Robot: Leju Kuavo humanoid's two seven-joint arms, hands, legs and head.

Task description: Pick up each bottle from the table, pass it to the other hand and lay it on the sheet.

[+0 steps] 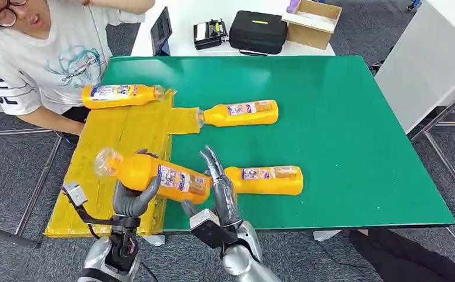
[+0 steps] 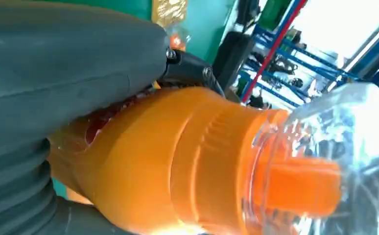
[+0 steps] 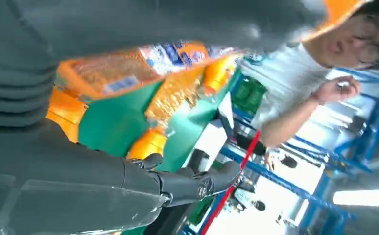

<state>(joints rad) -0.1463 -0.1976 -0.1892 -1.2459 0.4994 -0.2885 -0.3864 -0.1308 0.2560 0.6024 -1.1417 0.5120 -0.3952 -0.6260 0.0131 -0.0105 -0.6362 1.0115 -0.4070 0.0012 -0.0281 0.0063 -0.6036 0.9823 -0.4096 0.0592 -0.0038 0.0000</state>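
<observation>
Since your left hand [image 1: 134,198] grips the raised bottle [image 1: 154,174] for laying on the near-left sheet [image 1: 125,132], your right hand [image 1: 220,187] beside it has its fingers spread.

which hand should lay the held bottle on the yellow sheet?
Left. The left hand already grips the held bottle and hangs above the yellow sheet. The right hand is open beside the bottle's base, over the green table.
</observation>
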